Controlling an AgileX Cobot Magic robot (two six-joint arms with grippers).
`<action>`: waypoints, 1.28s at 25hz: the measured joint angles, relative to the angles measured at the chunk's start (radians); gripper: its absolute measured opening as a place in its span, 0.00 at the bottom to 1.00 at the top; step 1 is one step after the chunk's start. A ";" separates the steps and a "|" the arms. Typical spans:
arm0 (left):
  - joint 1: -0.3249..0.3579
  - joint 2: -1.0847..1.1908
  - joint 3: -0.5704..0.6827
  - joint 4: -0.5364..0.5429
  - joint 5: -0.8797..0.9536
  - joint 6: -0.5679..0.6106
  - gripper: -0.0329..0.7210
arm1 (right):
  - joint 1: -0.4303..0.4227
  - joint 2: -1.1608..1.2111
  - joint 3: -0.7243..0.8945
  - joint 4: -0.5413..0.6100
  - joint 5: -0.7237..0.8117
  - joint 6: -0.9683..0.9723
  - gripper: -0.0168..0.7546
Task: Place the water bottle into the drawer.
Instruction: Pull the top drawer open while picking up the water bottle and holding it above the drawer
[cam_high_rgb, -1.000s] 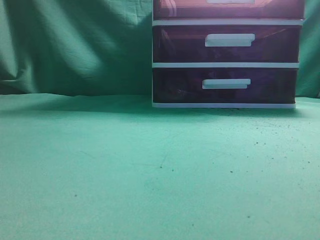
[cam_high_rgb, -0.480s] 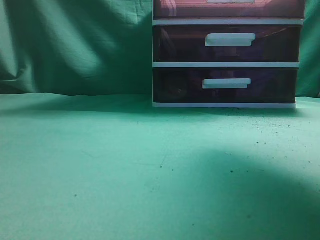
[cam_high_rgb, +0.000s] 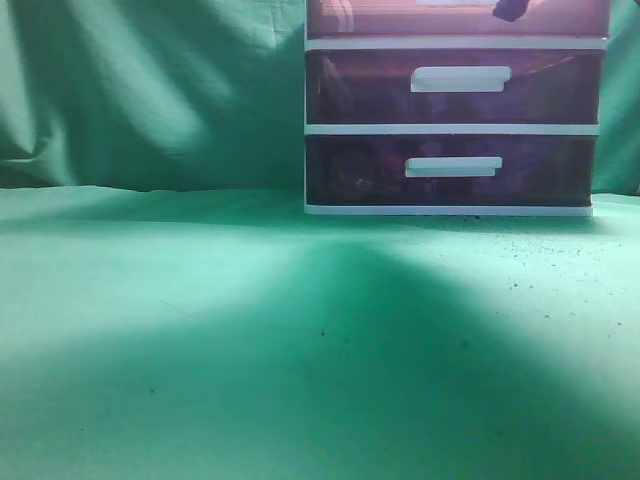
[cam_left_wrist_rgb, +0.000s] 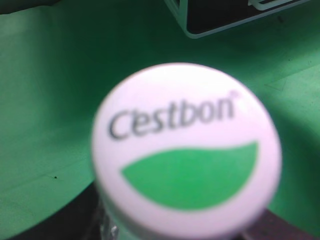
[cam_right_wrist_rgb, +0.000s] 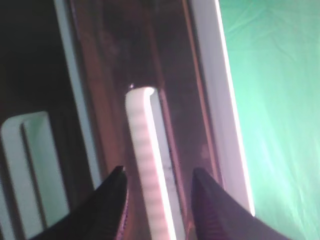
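The water bottle's white cap (cam_left_wrist_rgb: 186, 150), printed "C'estbon" with a green leaf, fills the left wrist view, held above the green cloth. Dark parts of my left gripper (cam_left_wrist_rgb: 65, 222) show at both lower corners beside the bottle's neck. The reddish-pink drawer (cam_high_rgb: 380, 18) is the top one of the white-framed unit, and it looks closed. In the right wrist view my right gripper (cam_right_wrist_rgb: 157, 177) is open, with one finger on each side of the drawer's white bar handle (cam_right_wrist_rgb: 142, 125). One dark tip of the right gripper (cam_high_rgb: 510, 10) shows at the drawer front.
Two darker purple drawers (cam_high_rgb: 450, 88) (cam_high_rgb: 450, 170) sit below the top one. The unit stands at the back right of the green cloth table (cam_high_rgb: 200, 330), whose middle lies under a wide shadow. A green curtain (cam_high_rgb: 150, 90) hangs behind. The unit's lower corner (cam_left_wrist_rgb: 200, 22) shows in the left wrist view.
A large shadow has spread from the right across the middle of the table. My right gripper's tip has come into view at the top drawer.
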 joint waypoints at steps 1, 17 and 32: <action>0.000 0.000 0.000 0.004 0.000 0.000 0.43 | 0.000 0.011 -0.020 -0.001 0.000 0.000 0.38; 0.000 0.030 0.000 0.048 0.013 0.000 0.43 | 0.000 0.151 -0.144 -0.053 -0.065 -0.055 0.16; 0.000 0.030 0.000 0.067 0.012 0.000 0.43 | 0.117 -0.187 0.244 -0.031 -0.038 -0.075 0.13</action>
